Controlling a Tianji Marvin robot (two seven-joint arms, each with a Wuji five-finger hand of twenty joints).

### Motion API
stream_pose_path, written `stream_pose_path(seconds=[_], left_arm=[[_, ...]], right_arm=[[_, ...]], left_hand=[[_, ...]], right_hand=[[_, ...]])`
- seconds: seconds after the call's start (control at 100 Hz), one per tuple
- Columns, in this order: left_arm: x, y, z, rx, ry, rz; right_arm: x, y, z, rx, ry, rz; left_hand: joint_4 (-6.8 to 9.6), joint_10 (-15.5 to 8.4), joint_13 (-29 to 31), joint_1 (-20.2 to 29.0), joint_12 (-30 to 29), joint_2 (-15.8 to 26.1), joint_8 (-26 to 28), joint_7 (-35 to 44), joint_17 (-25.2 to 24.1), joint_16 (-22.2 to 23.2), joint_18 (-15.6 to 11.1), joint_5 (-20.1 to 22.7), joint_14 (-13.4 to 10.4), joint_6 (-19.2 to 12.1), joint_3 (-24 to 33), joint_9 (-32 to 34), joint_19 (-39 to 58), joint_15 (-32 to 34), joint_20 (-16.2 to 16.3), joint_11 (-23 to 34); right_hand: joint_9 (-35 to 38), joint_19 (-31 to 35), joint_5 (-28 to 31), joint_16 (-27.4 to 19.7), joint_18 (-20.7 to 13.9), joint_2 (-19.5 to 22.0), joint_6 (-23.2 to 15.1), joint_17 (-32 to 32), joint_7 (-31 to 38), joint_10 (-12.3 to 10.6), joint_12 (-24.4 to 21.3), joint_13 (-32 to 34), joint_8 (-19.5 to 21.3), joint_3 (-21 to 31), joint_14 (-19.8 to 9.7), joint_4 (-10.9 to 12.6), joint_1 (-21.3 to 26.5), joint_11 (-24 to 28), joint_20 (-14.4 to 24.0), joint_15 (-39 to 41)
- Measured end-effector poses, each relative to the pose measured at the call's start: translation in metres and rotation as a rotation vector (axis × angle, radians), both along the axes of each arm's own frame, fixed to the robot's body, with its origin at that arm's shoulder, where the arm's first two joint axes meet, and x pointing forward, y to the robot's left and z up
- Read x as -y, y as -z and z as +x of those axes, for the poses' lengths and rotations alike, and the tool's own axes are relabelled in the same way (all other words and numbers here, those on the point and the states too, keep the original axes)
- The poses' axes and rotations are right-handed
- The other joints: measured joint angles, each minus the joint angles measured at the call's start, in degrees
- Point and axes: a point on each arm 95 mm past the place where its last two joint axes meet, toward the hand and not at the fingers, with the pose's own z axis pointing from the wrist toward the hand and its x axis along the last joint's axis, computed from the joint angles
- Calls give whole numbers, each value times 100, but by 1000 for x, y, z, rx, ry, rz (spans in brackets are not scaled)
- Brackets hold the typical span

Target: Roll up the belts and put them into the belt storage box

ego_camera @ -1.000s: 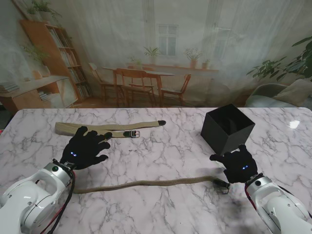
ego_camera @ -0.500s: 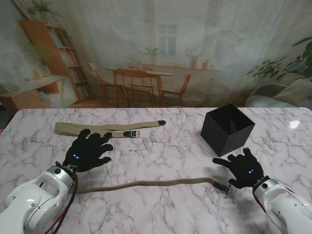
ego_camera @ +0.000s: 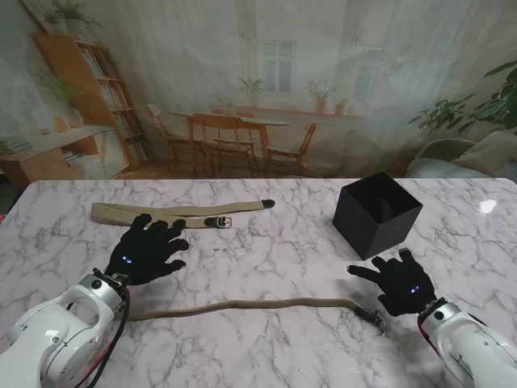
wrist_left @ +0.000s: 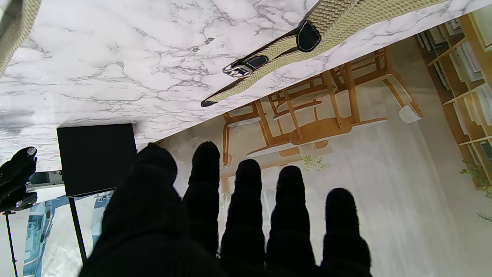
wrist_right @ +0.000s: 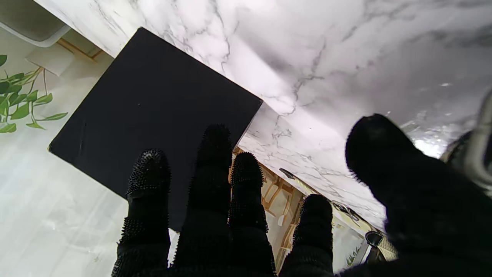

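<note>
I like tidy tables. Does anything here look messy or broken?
Nothing looks broken or spilled. Both woven tan belts lie unrolled on the marble table: one stretched out nearer me, one folded farther away. The black square box stands upright.

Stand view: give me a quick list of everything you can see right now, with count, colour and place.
Belts: 2, tan woven. Far belt lies folded at the table's far left; near belt lies stretched out nearer to me, its buckle end by the right hand.
Belt storage box: 1, black, open top, far right, nothing visible inside.
Table: 1, white marble.
Backdrop: printed room scene behind the table.
Left hand: black glove, open, between the belts.
Right hand: black glove, open, nearer to me than the box.
</note>
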Motion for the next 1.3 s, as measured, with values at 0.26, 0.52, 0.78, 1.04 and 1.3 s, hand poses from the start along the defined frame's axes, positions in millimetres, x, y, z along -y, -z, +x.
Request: stream_pose_path(seconds=[0.26, 0.52, 0.78, 1.04, 1.3], left_arm=[[2, 0, 1, -2, 8, -4], [4, 0, 3, -4, 13, -4], [4, 0, 3, -1, 13, 1], [4, 0, 4, 5, 14, 4], [5, 0, 4, 5, 16, 4]], right_arm=[[15, -10, -5, 50, -42, -4], [17, -9, -11, -84, -133, 124], [8, 1, -15, -108, -157, 162], [2, 6, -14, -141, -162, 173], [-2, 7, -10, -123, -152, 175]], left_hand=[[0, 0, 0, 0, 0, 0, 0, 0, 0, 0, 1, 0, 0, 0, 0, 0, 0, 0, 0, 0], [0, 1, 1, 0, 0, 0, 0, 0, 0, 0, 3, 0, 0, 0, -1, 0, 0, 0, 0, 0], [0, 1, 1, 1, 0, 0, 1, -1, 0, 0, 4, 0, 1, 0, -1, 0, 0, 0, 0, 0], [0, 1, 1, 5, 0, 0, 1, -1, 0, 0, 6, 0, 1, 0, -1, 0, 0, 0, 0, 0], [0, 0, 10, 5, 0, 0, 2, -1, 0, 0, 9, 0, 1, 0, -1, 1, 0, 0, 0, 0]], right_hand=[[-476, 12, 3, -76, -31, -9, -150, 8, -559, 109, 0, -233, 178, -176, -18, 1, 0, 84, -57, 0], [-1339, -32, 468, -257, -97, -189, -707, -161, 617, 299, -77, -688, 450, 486, 31, 1, 337, 88, -75, 5], [-1565, -143, 1278, -280, -92, -123, -780, -269, 1021, 352, -133, -867, 455, 815, 53, 9, 1213, 54, -80, 5], [-1559, -171, 1597, -350, -92, -62, -837, -307, 1002, 307, -141, -954, 455, 1037, 57, 116, 1819, 52, -127, 5], [-1547, -205, 1435, -411, -92, 123, -839, -334, 1178, 302, -195, -955, 532, 1032, 58, 118, 1856, 27, -137, 5]])
